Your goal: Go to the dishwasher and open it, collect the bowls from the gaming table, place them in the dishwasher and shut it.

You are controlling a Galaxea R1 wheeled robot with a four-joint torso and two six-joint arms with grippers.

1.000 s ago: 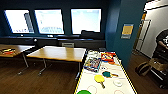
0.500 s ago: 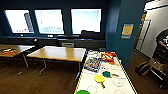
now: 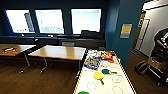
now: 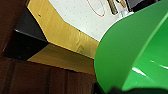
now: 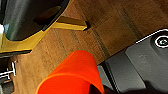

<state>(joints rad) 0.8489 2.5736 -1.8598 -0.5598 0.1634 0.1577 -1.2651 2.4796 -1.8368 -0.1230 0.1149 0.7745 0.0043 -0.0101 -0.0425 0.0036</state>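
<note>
Two vessels show close to the wrist cameras: a green bowl (image 4: 135, 50) looms large in the left wrist view, above the corner of the white surface (image 4: 75, 15), and an orange vessel (image 5: 72, 75), probably a second bowl, hangs over the wood floor (image 5: 112, 22) in the right wrist view. Whether the left jaws or the right jaws are spread or pinching these rims, I cannot tell. In the head view a sliver of the green bowl sits at 6 o'clock, at the surface's near end. The yellow paddle (image 3: 98, 75) and green paddle (image 3: 106, 71) lie toward 12 o'clock from it. A person (image 3: 161, 40) stands at 3 o'clock. The step looks like collecting. To do it well, lift each bowl level and clear of the yellow edging before turning, with both arms tucked in and away from the person.
</note>
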